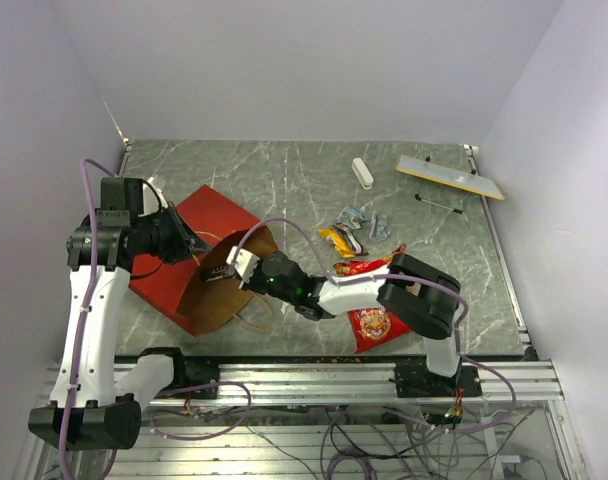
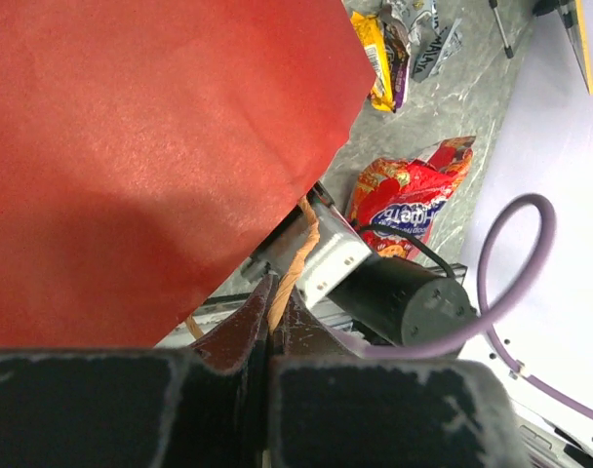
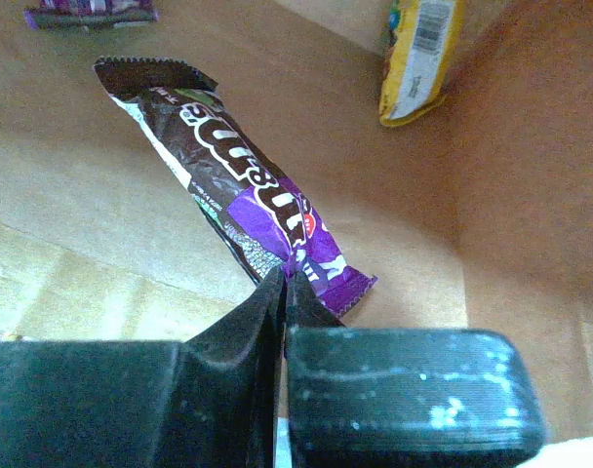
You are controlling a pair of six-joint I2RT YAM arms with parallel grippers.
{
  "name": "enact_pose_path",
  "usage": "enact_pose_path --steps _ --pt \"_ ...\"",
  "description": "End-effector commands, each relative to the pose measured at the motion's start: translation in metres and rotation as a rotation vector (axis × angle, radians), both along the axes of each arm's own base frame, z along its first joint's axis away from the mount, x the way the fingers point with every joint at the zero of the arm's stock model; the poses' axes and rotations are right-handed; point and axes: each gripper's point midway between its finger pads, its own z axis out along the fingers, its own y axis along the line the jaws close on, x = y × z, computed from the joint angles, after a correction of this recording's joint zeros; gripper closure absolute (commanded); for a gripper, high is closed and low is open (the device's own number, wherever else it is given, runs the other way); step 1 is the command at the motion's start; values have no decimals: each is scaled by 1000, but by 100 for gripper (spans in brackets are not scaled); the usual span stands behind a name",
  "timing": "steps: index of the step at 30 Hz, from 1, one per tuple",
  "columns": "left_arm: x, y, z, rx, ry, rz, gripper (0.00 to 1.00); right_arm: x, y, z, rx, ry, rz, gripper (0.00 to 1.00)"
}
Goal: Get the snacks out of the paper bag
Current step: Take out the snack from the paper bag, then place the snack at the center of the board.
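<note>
The red paper bag [image 1: 199, 232] lies on its side at the left, its brown mouth facing right. My left gripper [image 2: 269, 310] is shut on its tan twisted handle [image 2: 298, 251] and holds the mouth up. My right gripper [image 3: 285, 285] is inside the bag, shut on the end of a purple and brown candy bar [image 3: 248, 190]. A yellow wrapped bar [image 3: 415, 54] and another purple bar [image 3: 87, 14] lie deeper in the bag. The red chip bag [image 1: 372, 312] lies outside under my right arm. Several small bars [image 1: 352, 232] lie on the table right of the bag.
A small white oblong block [image 1: 361, 172] and a long flat grey strip with a yellow edge [image 1: 450, 177] lie at the back right. A thin black rod [image 1: 439, 205] lies near them. Pale walls close in the table on three sides.
</note>
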Motion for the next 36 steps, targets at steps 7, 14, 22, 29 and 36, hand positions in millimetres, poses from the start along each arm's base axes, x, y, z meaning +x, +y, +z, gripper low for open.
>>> enact_pose_path --steps 7,14,22,29,36 --pt "18 -5 10 -33 -59 2 93 -28 -29 51 108 78 14 100" --pt "23 -2 12 -20 -80 13 93 -49 -67 77 107 59 46 100" --pt "28 1 14 -1 -101 20 93 -35 -130 113 113 -12 -161 100" --pt "35 7 17 39 -109 32 93 -1 -188 131 263 51 -489 100" --pt "35 3 18 13 -111 20 93 45 -236 122 468 267 -860 100"
